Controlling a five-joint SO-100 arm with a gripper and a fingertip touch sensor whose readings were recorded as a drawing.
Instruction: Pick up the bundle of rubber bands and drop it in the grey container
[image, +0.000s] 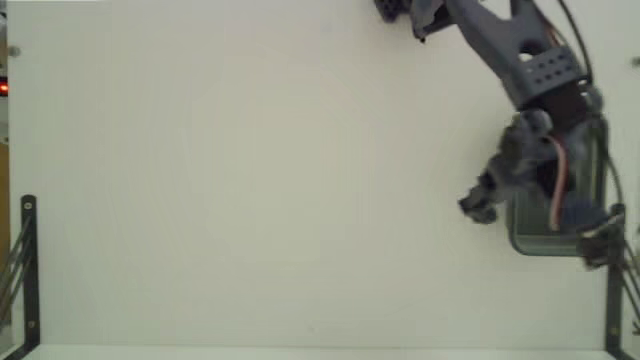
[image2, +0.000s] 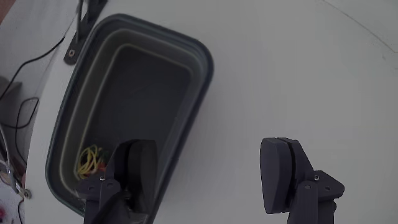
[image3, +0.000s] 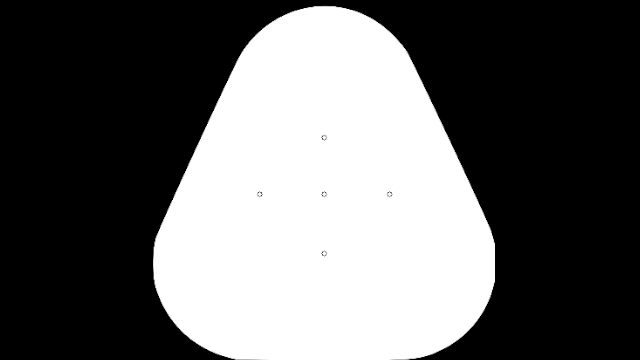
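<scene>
Wrist view: gripper (image2: 211, 165), jaws spread wide and empty, is hovering above the grey container (image2: 202, 68); bundle of rubber bands (image2: 90, 160) is lying inside, near one end wall.

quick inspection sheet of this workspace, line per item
surface: plain white table, bare over most of the fixed view
job's things: bundle of rubber bands lies inside the grey container, at its near end in the wrist view; container sits at the table's right edge in the fixed view, partly under the arm
clutter: nothing seen on the table
grippers: gripper open and empty, one finger over the container, the other over bare table
cables: thin black cable loops off the table past the container; red-white wire runs along the arm
surroundings: black metal brackets at the table's lower corners
</scene>
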